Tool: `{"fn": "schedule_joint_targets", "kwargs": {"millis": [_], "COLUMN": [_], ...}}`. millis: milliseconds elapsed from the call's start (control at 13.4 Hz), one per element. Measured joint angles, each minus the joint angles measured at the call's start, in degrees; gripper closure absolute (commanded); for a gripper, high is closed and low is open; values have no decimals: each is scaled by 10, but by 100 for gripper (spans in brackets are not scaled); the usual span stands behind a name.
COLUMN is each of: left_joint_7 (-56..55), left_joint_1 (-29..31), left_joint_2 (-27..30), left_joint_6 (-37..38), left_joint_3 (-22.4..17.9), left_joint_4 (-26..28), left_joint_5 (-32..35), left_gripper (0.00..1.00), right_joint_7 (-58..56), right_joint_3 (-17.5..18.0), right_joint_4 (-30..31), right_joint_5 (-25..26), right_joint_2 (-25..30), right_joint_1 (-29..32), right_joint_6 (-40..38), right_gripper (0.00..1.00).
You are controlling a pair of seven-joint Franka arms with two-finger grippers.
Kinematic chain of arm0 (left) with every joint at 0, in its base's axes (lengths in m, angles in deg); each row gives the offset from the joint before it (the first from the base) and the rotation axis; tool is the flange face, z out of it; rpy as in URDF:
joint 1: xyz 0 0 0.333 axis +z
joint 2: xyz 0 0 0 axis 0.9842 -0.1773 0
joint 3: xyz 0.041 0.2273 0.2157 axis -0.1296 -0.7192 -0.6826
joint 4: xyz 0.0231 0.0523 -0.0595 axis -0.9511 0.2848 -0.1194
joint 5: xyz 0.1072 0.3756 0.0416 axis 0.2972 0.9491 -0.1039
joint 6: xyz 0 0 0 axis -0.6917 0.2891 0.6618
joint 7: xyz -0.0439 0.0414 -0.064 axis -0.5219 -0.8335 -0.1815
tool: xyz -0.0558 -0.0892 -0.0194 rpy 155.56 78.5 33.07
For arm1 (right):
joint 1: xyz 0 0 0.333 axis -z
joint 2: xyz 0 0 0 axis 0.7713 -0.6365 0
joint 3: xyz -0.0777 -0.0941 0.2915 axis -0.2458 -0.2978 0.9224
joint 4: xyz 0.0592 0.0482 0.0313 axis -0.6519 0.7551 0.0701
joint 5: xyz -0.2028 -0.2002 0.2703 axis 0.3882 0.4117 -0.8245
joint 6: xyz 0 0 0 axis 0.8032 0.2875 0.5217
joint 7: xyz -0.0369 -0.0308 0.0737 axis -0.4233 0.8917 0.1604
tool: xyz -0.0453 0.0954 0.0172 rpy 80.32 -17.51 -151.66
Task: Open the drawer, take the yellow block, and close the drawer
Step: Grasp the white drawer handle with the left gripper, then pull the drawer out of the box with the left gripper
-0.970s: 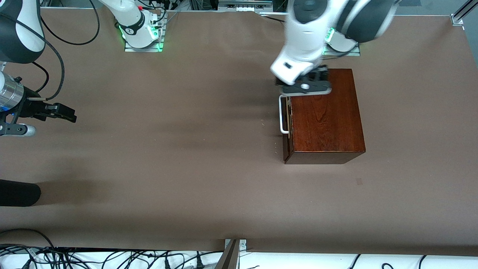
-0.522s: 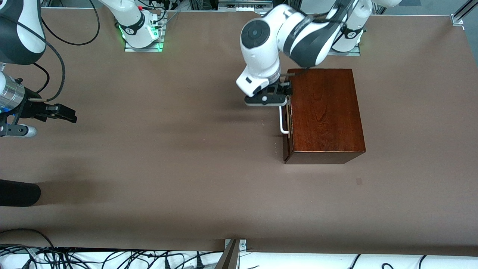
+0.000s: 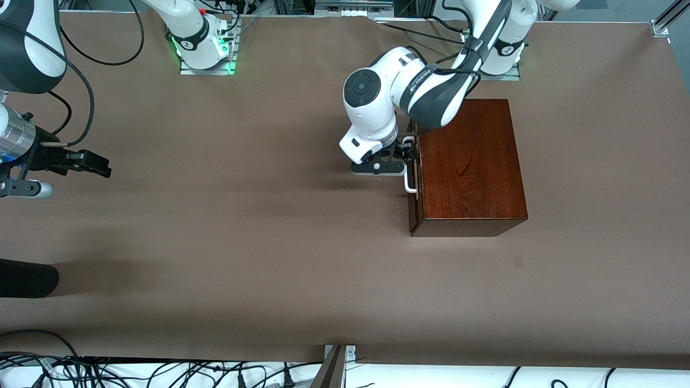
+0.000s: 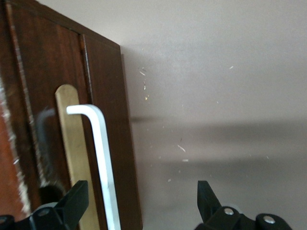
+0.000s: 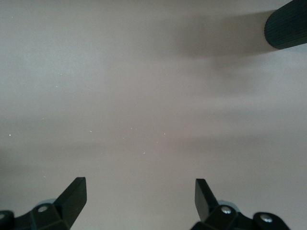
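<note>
— Stage of the job?

— Reaching for the pull. Left pincer (image 3: 401,154) low in front of the drawer (image 3: 414,178), fingers (image 4: 72,203) spread wide with the white loop handle (image 4: 103,163) running between them. Drawer shut, flush in the mahogany box (image 3: 469,161), which sits on the tabletop (image 3: 269,242) toward the left arm's end.

— Yellow block?

— Not visible anywhere; presumably inside the shut drawer.

— Best way to finish the grasp?

— Slide in until the bar sits deep between the pads, then close squarely across the straight run, away from the bent corner. Probably wise to keep the inner finger off the pale wood strip (image 4: 72,143) under the handle, or risk jamming against the front. Then pull straight out along the drawer's travel, level, gently enough not to drag the whole box.

— Right arm?

— Waiting. Right pincer (image 3: 89,161) over bare tabletop at the right arm's end, fingers spread, gripping nothing.
</note>
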Motion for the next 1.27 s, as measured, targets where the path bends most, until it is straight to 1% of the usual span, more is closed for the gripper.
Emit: {"fn": "schedule_joint_targets", "kwargs": {"millis": [373,970,1269], "left_joint_7": [1,0,-6], "left_joint_1": [21,19,16], "left_joint_2": [-19,-21,-34], "left_joint_6": [-35,-37,-40], "left_joint_3": [-4,0,4], "left_joint_4": [6,8,14], "left_joint_5": [17,17,17], "left_gripper": [0,0,0], "right_joint_7": [0,0,0], "right_joint_3": [0,0,0], "right_joint_4": [0,0,0], "right_joint_5": [0,0,0], "right_joint_2": [0,0,0], "right_joint_1": [0,0,0], "right_joint_6": [0,0,0], "right_gripper": [0,0,0]}}
